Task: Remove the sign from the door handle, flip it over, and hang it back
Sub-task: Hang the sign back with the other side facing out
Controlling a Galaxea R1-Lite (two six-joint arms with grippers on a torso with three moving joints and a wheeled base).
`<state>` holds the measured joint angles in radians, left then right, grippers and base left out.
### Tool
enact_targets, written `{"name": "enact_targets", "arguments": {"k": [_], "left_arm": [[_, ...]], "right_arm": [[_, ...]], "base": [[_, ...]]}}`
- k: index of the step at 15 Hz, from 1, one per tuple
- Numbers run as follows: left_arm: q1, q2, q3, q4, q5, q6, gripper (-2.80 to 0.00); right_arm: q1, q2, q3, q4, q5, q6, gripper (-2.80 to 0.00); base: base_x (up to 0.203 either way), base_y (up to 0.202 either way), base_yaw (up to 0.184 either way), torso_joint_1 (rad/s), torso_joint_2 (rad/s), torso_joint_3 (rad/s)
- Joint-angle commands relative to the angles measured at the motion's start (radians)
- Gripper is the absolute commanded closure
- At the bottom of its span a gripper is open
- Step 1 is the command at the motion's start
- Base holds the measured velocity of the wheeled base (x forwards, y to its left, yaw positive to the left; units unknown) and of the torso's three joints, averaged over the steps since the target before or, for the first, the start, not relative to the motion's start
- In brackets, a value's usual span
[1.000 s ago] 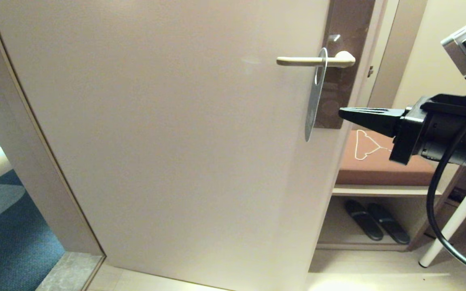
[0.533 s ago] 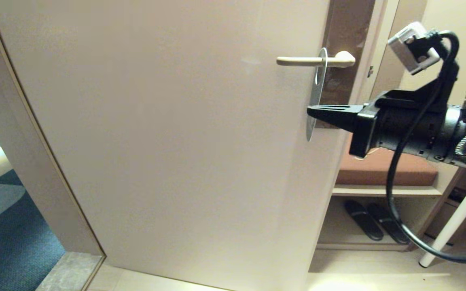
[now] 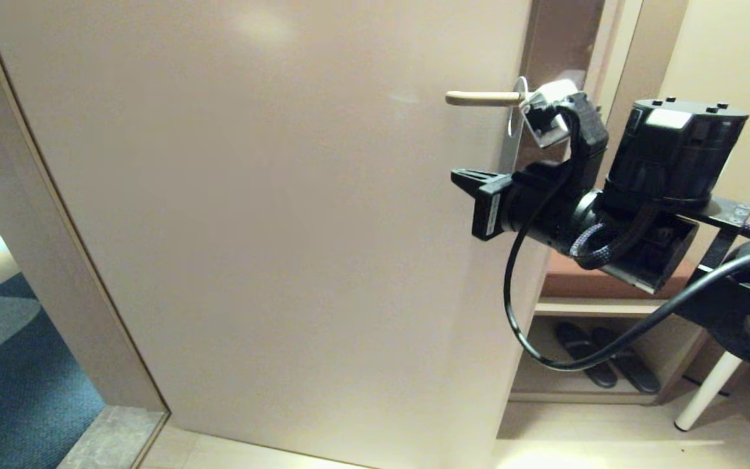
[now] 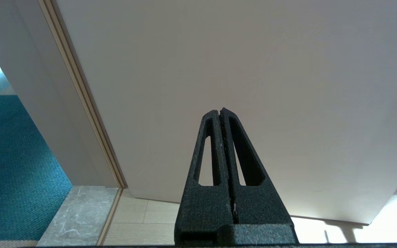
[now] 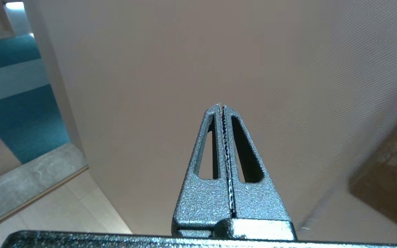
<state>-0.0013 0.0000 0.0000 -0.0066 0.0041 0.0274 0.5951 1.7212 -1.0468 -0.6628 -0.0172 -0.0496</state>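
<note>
The cream door handle point(image 3: 482, 98) sticks out from the beige door point(image 3: 271, 215). The grey sign point(image 3: 504, 155) hangs from it edge-on; its lower part is hidden behind my right arm. My right gripper point(image 3: 456, 174) is shut and empty, level with the sign's lower half, with its tips just past the sign towards the door's middle. In the right wrist view the shut right gripper point(image 5: 221, 106) faces the bare door, and a blurred streak of the sign's edge point(image 5: 322, 206) shows to one side. My left gripper point(image 4: 220, 111) is shut and empty, parked low facing the door.
Right of the door is a bench with a brown cushion point(image 3: 560, 286), dark slippers point(image 3: 583, 355) under it, and a white leg point(image 3: 707, 391). Blue carpet point(image 3: 10, 352) lies beyond the door frame point(image 3: 56, 215) at the left.
My right arm has swung left towards the door. Its gripper went from right of the sign to in front of the sign's lower half, now covering it.
</note>
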Motion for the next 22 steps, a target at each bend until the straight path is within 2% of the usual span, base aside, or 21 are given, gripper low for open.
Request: {"name": "enact_targets", "arguments": {"k": [1,4,8,22], "left_arm": [[0.0,0.002,0.0,-0.001,0.0,0.0,0.0],[0.0,0.002,0.0,-0.001,0.0,0.0,0.0],[0.0,0.002,0.0,-0.001,0.0,0.0,0.0],[0.0,0.002,0.0,0.0,0.0,0.0,0.0]], "right_arm": [[0.0,0.024,0.003,-0.011,-0.007,0.0,0.0],[-0.001,0.024,0.007,-0.038,-0.079,0.003,0.0],[-0.022,0.014,0.003,-0.056,-0.13,0.009,0.0],[-0.175,-0.02,0.047,-0.092,-0.152,-0.013,0.0]], "base": [[0.0,0.0,0.0,0.0,0.0,0.0],[0.0,0.0,0.0,0.0,0.0,0.0],[0.0,0.0,0.0,0.0,0.0,0.0],[0.0,0.0,0.0,0.0,0.0,0.0]]}}
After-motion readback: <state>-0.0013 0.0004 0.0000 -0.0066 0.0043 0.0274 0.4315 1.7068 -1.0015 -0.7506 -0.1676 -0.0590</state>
